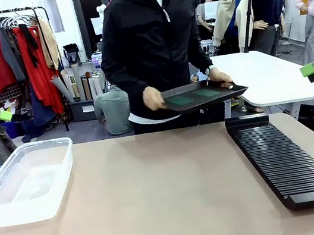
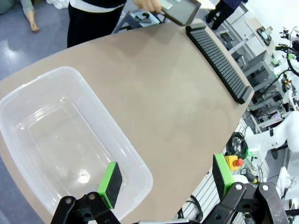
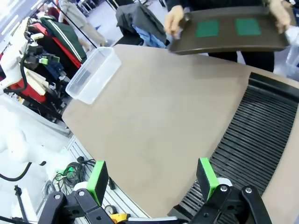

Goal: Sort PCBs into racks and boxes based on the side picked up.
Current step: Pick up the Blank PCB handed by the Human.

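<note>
Left wrist view first: how do the fingers stand?

– The left gripper (image 2: pixel 166 179) is spread wide with nothing between its green pads. It hangs over the near corner of the clear box (image 2: pixel 124 140), and nothing lies in the box.

And the right one?

– The right gripper (image 3: pixel 152 178) is just as wide and bare. It hangs above the near edge of the table, beside the black rack (image 3: pixel 261 126).

Where are the PCBs?

– Two PCBs (image 3: pixel 207 28) lie flat, side by side, on a dark tray (image 3: pixel 224 45). The person's hands (image 3: pixel 174 21) hold the tray by its ends over the far edge of the table. That is well apart from both grippers, ahead of them across the table.

Which arm is nearer?

– The right, I'd judge, since the tray sits right of the middle, by the rack's far end. Its long axis runs across the table, so the boards sit in a row from left to right. Which face is up I cannot tell.
</note>
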Available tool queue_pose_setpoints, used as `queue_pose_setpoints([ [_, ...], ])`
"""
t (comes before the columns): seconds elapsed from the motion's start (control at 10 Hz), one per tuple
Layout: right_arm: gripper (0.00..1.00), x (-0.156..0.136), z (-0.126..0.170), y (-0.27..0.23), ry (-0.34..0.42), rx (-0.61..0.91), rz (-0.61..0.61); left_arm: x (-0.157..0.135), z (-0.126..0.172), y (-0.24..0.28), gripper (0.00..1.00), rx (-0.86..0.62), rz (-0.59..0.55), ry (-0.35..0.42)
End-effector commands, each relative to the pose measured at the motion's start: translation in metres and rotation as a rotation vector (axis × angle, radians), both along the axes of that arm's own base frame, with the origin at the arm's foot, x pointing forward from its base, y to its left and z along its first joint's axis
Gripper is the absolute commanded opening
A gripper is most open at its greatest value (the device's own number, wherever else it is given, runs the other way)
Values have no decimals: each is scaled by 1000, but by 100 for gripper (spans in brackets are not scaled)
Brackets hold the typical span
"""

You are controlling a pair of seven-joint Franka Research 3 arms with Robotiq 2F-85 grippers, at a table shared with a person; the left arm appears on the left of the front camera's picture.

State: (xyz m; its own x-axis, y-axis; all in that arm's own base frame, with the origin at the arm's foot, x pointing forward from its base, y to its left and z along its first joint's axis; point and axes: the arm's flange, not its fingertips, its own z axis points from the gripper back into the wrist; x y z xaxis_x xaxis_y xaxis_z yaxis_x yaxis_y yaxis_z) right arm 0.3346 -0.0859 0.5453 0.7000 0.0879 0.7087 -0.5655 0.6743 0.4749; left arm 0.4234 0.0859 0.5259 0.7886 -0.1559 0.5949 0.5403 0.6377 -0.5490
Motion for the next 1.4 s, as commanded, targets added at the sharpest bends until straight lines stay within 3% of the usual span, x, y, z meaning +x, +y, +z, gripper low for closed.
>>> queue_pose_setpoints([
  [0.0, 100, -7, 3, 0, -35, 0, -6, 2, 2, 2, 100, -23, 0, -21],
  [0.1, 100, -9, 4, 0, -45, -12, -29, 1, 3, 1, 100, -13, -8, -29],
  [0.2, 100, -2, 2, -1, -3, -4, -7, 0, 0, 1, 100, 1, 3, 1],
  [1.3, 100, -2, 2, -1, -3, -4, -7, 0, 0, 1, 100, 1, 3, 1],
])
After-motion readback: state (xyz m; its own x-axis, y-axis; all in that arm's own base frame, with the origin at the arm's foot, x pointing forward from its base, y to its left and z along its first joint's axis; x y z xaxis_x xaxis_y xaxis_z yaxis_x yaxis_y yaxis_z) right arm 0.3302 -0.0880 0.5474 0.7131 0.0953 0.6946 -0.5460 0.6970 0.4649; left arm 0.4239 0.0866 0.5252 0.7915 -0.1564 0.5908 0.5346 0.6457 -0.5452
